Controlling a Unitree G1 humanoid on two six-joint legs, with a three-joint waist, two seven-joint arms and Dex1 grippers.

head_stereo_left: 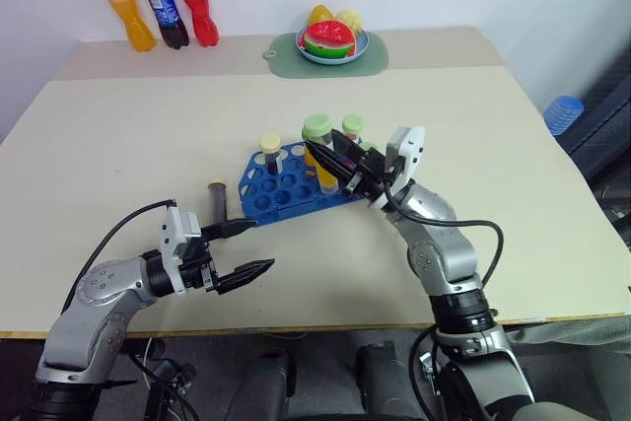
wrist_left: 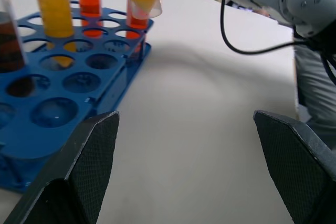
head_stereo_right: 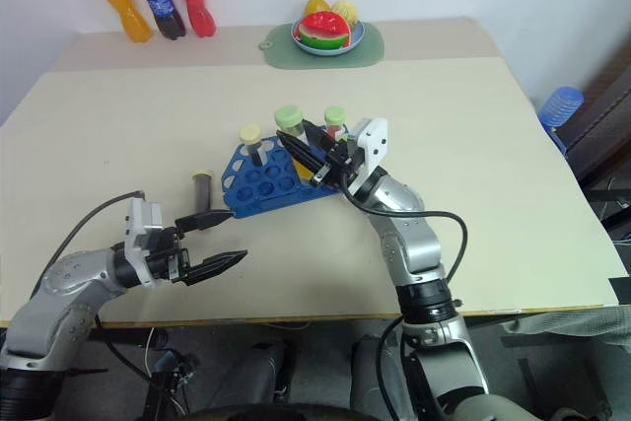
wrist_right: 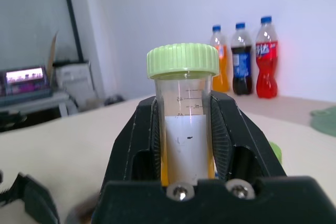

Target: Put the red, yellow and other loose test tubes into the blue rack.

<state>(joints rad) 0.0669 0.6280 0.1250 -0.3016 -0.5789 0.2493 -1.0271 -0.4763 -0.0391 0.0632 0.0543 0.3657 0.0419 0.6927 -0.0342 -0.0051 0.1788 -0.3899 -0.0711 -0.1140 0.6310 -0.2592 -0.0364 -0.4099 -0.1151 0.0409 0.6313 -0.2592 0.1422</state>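
The right wrist view shows the right gripper's (wrist_right: 186, 145) 2 black fingers clamped on the yellow-liquid clear test tube with a pale green cap (wrist_right: 184, 108), its printed scale readable, which the head views do not resolve. The left wrist view shows that tube's conical tip hanging just above the bright blue plastic rack with round holes (wrist_left: 68, 93), at its corner nearest the right arm.

In the left eye view the blue rack (head_stereo_left: 286, 189) sits near the middle of the beige table (head_stereo_left: 493, 194). 4 tubes stand in it: a dark-liquid tube with a cream cap (head_stereo_left: 269, 150), 2 red-orange tubes with green caps (head_stereo_left: 352, 127), and another yellow-liquid tube (wrist_left: 52, 14). A brown capped tube lies on the table just beside the rack's left end. The left gripper (head_stereo_left: 242, 248) hovers near the table's front edge, fingers spread wide and empty.

At the far edge stand 3 soda bottles (head_stereo_left: 158, 2) against a white wall, beside a green mat (head_stereo_left: 380, 54) bearing a blue plate of fruit (head_stereo_left: 330, 41).
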